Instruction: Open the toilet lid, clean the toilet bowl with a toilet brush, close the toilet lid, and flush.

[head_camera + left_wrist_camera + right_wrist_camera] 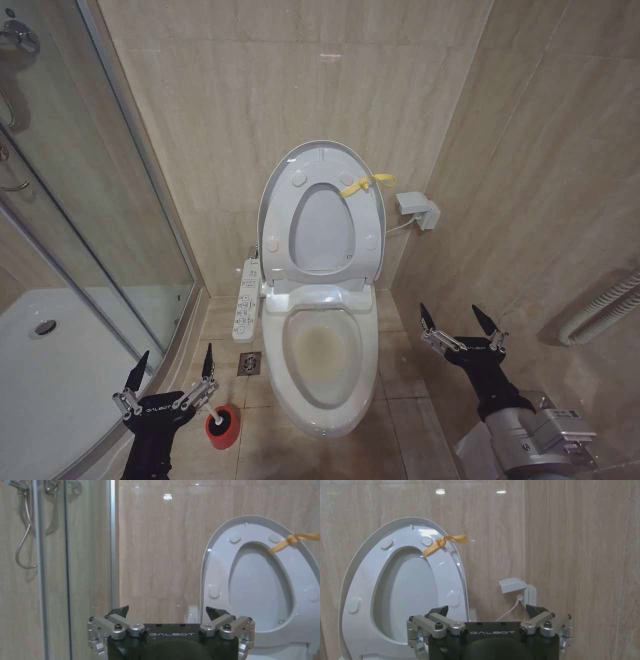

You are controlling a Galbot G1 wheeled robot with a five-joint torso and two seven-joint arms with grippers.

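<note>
The toilet lid (322, 232) stands raised against the back wall, with the ring seat up in front of it and a yellow ribbon (365, 185) at its edge. Below lies the open toilet bowl (370, 352), with a yellowish stain inside. The toilet brush (213, 409) sits in its red holder (224, 427) on the floor left of the bowl. My left gripper (172, 372) hovers open just above and left of the brush, empty. Right of the bowl my right gripper (462, 322) is open and empty. The wrist views show the left gripper (167, 611) and right gripper (487, 609) facing the lid (260, 588) (405, 588).
A white button panel (246, 300) juts from the bowl's left side above a floor drain (249, 363). A glass shower enclosure (100, 200) and its tray (40, 380) close off the left. A wall box (417, 208) and a pipe (600, 310) are on the right.
</note>
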